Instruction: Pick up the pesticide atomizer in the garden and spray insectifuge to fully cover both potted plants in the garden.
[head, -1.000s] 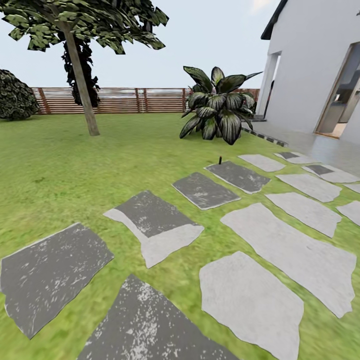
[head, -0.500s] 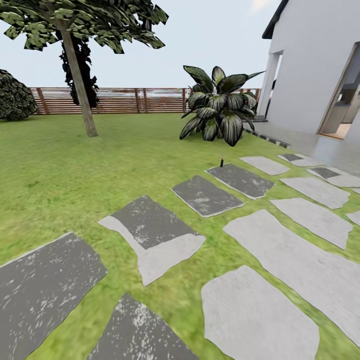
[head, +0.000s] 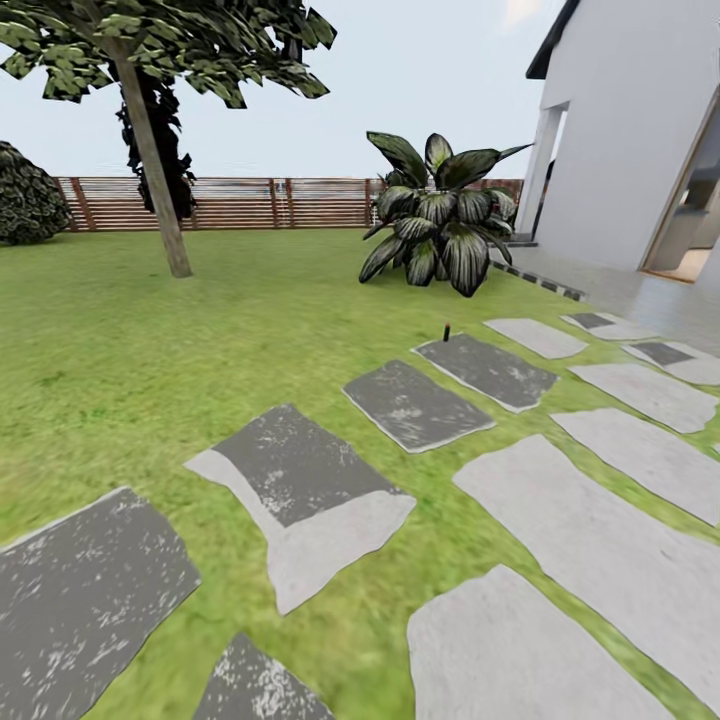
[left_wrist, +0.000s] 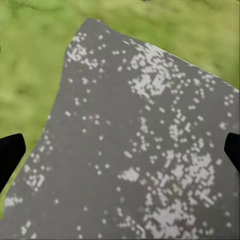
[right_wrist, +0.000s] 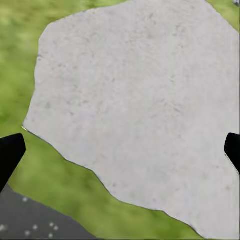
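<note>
We looked over the garden lawn (head: 150, 340), where grey stepping stones (head: 415, 405) ran toward the house (head: 620, 140), past a broad-leaved plant (head: 437, 215) before the wooden fence (head: 230, 202). The left gripper (left_wrist: 120, 150) hung with fingers wide apart above a dark stone (left_wrist: 135, 150); the right gripper (right_wrist: 120, 147), equally spread, hung above a pale stone (right_wrist: 140, 100).
</note>
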